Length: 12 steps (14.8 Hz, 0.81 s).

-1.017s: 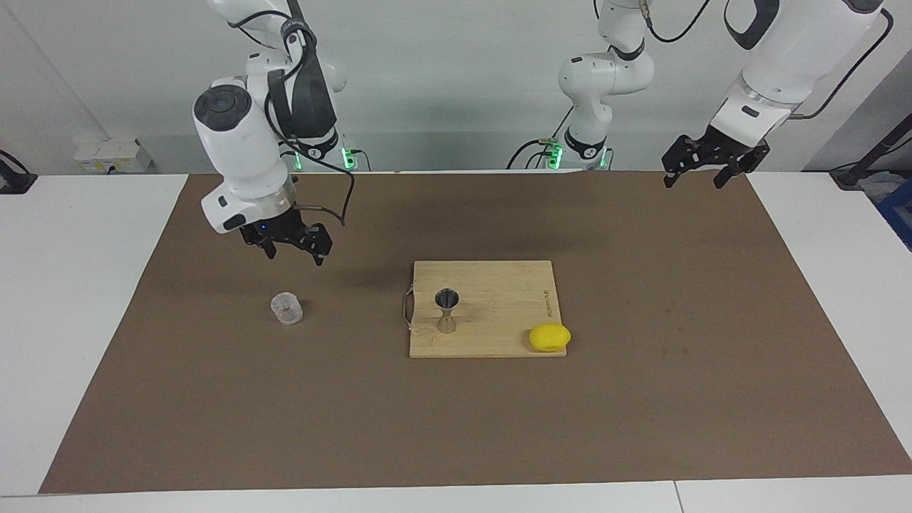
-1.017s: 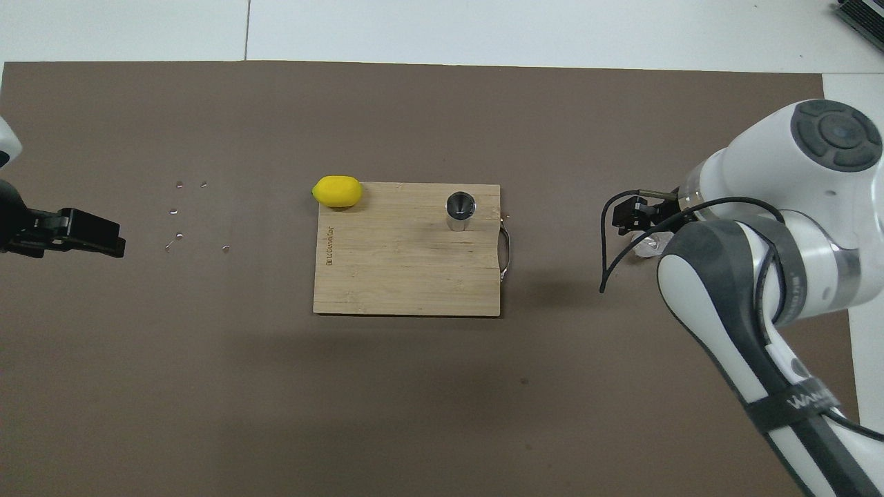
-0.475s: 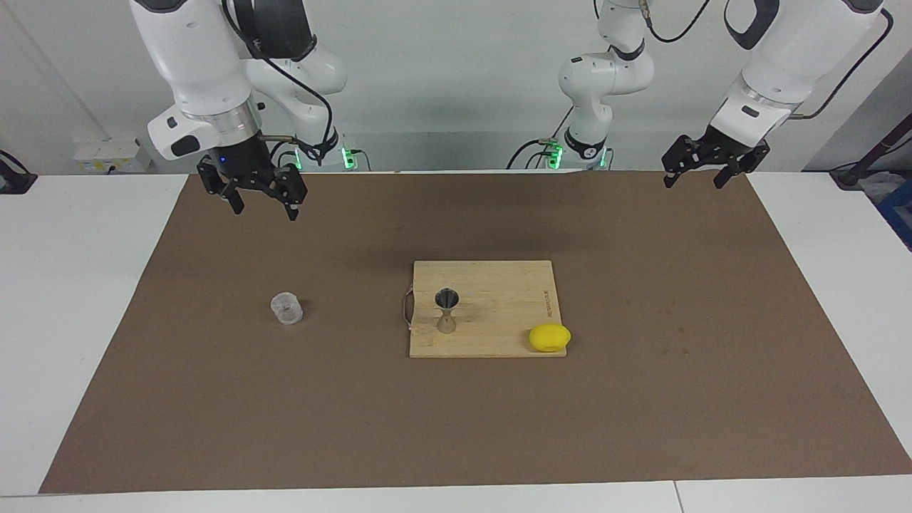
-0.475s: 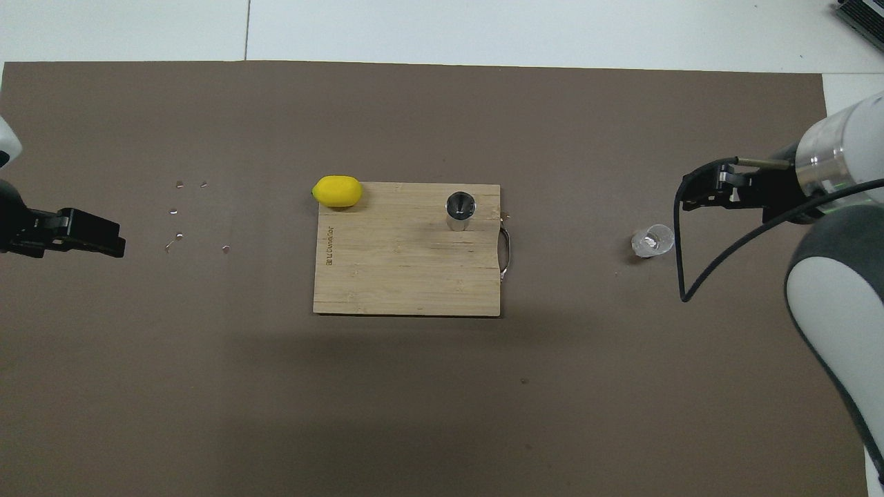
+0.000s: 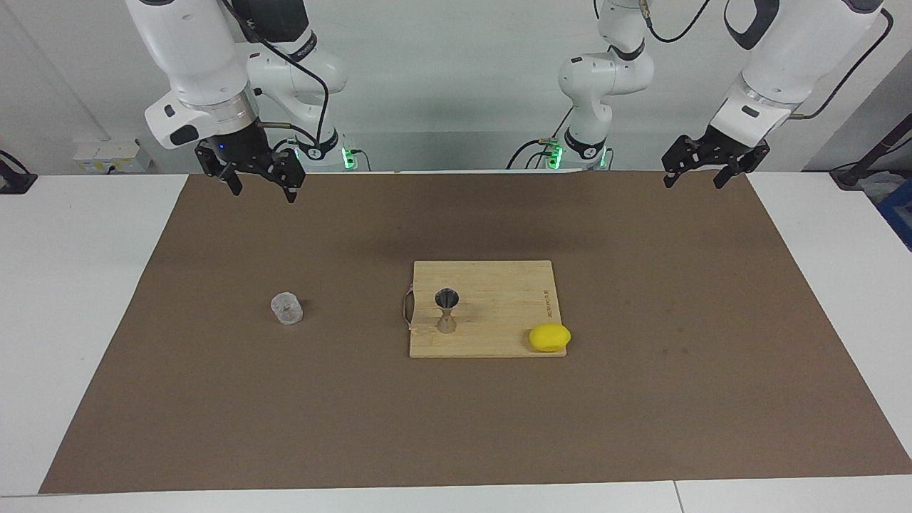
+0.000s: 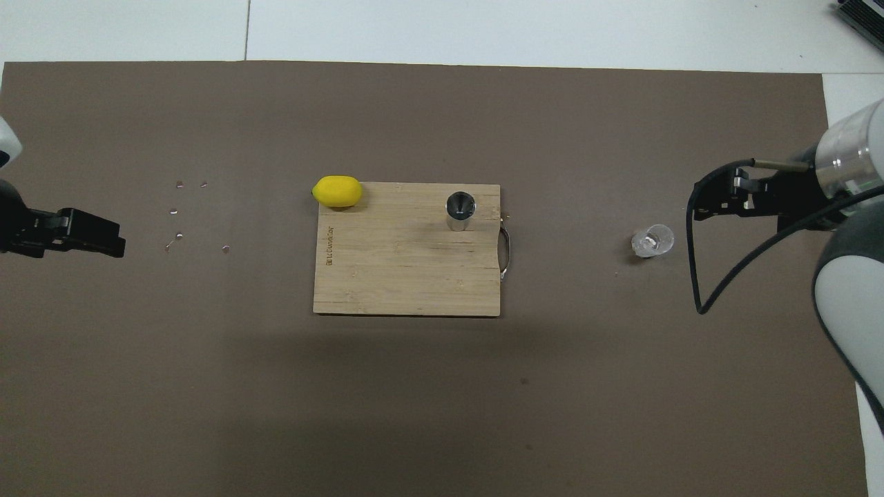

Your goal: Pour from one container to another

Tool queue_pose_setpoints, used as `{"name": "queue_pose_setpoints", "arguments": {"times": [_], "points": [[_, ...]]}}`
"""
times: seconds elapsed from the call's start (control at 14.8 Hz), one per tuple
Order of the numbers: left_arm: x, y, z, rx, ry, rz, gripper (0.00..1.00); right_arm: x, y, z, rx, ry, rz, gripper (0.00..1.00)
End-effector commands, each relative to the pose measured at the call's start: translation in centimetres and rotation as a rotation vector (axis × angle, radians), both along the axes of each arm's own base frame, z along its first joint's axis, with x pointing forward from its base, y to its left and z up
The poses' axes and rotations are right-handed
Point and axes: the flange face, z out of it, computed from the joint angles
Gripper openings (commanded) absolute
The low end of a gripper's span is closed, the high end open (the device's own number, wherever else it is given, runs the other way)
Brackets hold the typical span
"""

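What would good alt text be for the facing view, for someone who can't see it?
A steel jigger stands on a wooden cutting board at the middle of a brown mat, with a lemon on the board's corner and a clear glass tumbler on the mat toward the right arm's end. The right end effector and left end effector hang open and empty.

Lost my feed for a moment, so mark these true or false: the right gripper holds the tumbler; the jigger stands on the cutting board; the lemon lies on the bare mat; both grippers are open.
1. The right gripper holds the glass tumbler. False: it is empty, up in the air; the tumbler stands alone on the mat.
2. The jigger stands upright on the cutting board. True.
3. The lemon lies on the bare mat, clear of the board. False: it rests at the board's corner.
4. Both grippers are open, the left gripper included. True.
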Motion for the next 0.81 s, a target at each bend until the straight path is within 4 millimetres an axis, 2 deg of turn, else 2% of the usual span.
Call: {"name": "queue_pose_setpoints", "arguments": {"times": [0.0, 0.27, 0.75], "points": [[-0.45, 0.07, 0.01, 0.018, -0.010, -0.003, 1.00, -1.63, -0.47, -0.70, -0.008, -0.017, 0.020, 1.00], [-0.45, 0.07, 0.01, 0.018, -0.010, -0.003, 1.00, -1.59, -1.24, -0.74, -0.002, -0.021, 0.063, 1.00], [-0.45, 0.07, 0.01, 0.018, -0.010, -0.003, 1.00, -1.29, -1.25, -0.54, 0.008, -0.026, 0.115, 1.00]]}}
